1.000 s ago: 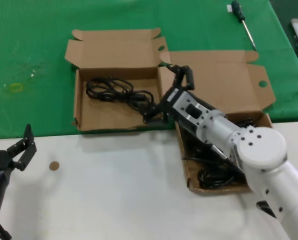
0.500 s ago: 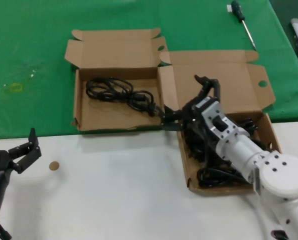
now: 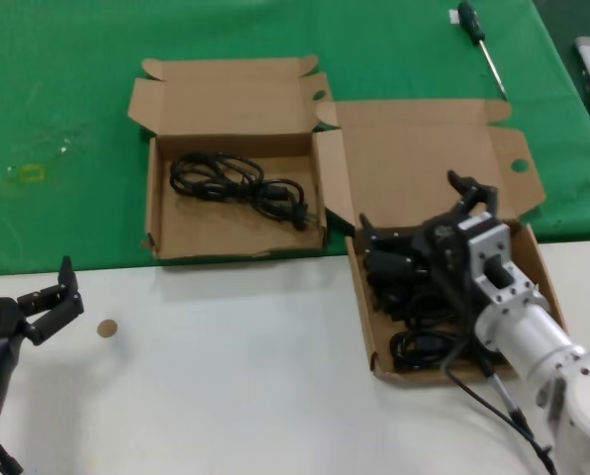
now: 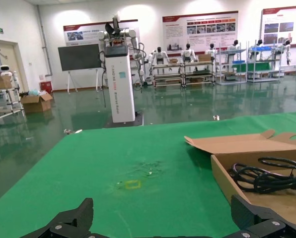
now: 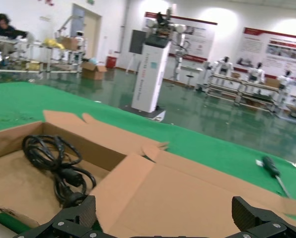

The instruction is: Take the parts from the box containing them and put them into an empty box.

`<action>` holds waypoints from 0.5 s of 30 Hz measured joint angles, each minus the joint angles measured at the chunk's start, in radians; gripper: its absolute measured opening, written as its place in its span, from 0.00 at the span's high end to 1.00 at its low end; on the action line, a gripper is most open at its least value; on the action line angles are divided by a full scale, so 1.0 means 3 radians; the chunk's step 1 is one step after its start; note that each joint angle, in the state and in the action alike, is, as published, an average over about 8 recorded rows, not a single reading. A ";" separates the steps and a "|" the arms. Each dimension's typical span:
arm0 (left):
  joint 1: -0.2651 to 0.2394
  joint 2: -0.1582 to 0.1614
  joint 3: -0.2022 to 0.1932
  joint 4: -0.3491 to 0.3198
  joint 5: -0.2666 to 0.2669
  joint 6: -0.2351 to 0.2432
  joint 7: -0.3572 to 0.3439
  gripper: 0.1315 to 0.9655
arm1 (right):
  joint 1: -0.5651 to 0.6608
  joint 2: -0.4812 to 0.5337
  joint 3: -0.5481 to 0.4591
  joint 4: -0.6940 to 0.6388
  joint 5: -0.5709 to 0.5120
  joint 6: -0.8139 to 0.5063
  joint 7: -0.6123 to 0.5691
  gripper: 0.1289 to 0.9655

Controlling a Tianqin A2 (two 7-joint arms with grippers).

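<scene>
The narrower cardboard box (image 3: 161,233) with rounded lid tabs stands at the left and holds one black cord bundle (image 3: 238,184), also seen in the right wrist view (image 5: 56,163) and the left wrist view (image 4: 267,174). The wider box (image 3: 366,327) with holed flaps stands at the right and holds several tangled black cords (image 3: 414,302). My right gripper (image 3: 412,206) hovers open over the wider box's rear half with nothing between its fingers (image 5: 81,212). My left gripper (image 3: 46,289) waits open at the near left over the white table.
A black-handled screwdriver (image 3: 478,38) lies on the green cloth (image 3: 67,89) at the far right. A small brown disc (image 3: 106,328) sits on the white table (image 3: 226,376) near the left gripper. A yellow mark (image 3: 30,173) shows on the cloth at the left.
My right gripper has drawn back to the right, from the narrower box's right end to above the wider box, staying open. The cord bundle stays in the narrower box. The left arm barely moved.
</scene>
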 joint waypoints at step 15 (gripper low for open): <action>0.0000 0.0000 0.0000 0.0000 -0.0001 0.0000 0.0000 0.00 | -0.0606 0.0120 0.0290 0.0558 0.0257 0.0275 0.0317 0.00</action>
